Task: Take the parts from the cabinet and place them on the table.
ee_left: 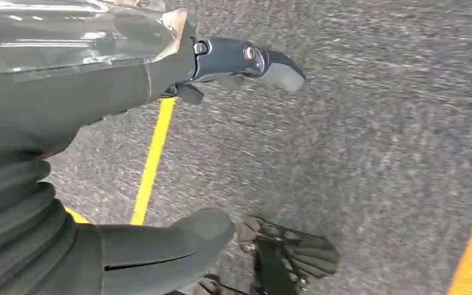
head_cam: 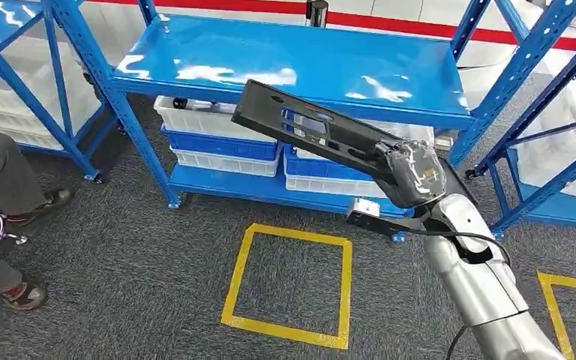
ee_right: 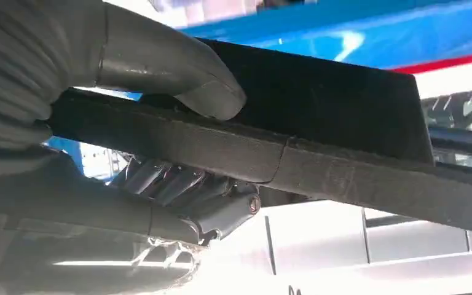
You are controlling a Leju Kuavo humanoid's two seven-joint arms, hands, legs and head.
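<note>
The first half looks done: the right hand (head_cam: 411,174) grips one end of a long black part (head_cam: 307,129), thumb over one face and fingers under the other (the right wrist view shows this clearly). The part juts up and away from the hand, out in front of the blue shelf (head_cam: 285,60), touching nothing else. Setting it on a table is still to do. The left hand (ee_left: 160,123) hangs over grey carpet (ee_left: 375,123), fingers apart and holding nothing. Below the right hand, yellow tape (head_cam: 289,285) marks a square on the floor.
</note>
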